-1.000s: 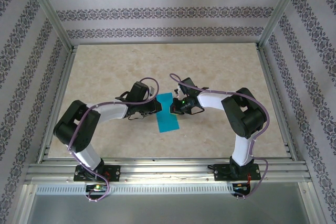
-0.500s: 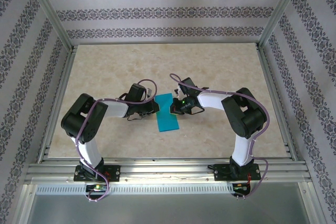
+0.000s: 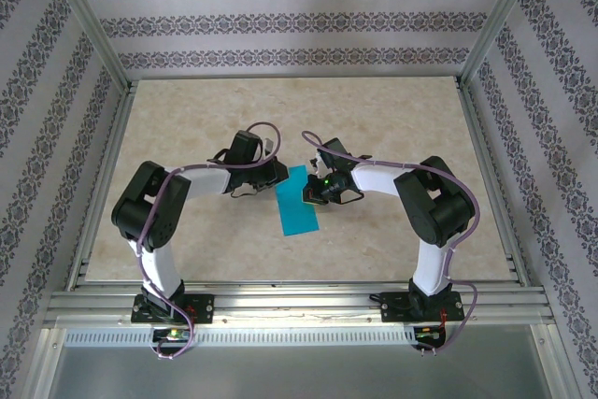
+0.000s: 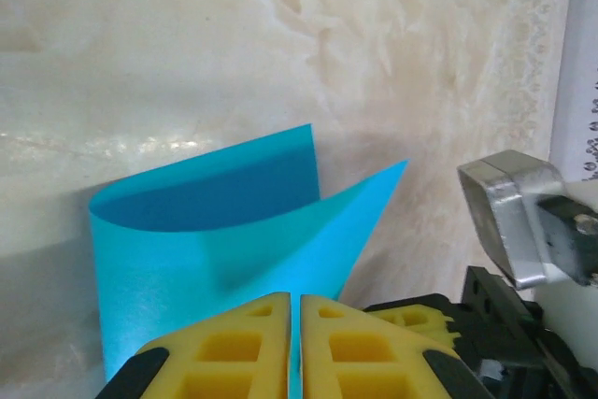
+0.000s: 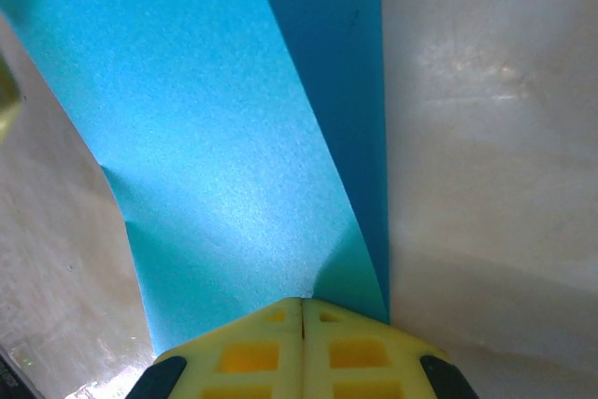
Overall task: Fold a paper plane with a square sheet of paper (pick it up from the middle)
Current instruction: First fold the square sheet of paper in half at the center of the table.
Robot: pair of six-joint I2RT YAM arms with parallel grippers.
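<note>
The square sheet of paper [image 3: 299, 212] is teal-blue and lies doubled over in the middle of the table. In the left wrist view the sheet [image 4: 215, 249] curls up, its darker inner face showing. My left gripper [image 3: 277, 178] is slightly open at the sheet's left edge, teal showing in the slit between the yellow fingers [image 4: 234, 343]. My right gripper [image 3: 311, 193] is shut on the opposite edge; its pads [image 5: 252, 352] pinch the sheet [image 5: 206, 156] where two layers meet. The paper plane is out of view.
The marble-patterned tabletop [image 3: 392, 119] is bounded by aluminium rails [image 3: 299, 298] and patterned walls. In the left wrist view the right gripper's yellow finger [image 4: 420, 310] and a metal bracket [image 4: 509, 221] sit close on the right.
My left gripper has slid toward the far end of the sheet's left edge, its elbow drawing in. The right arm has held still.
</note>
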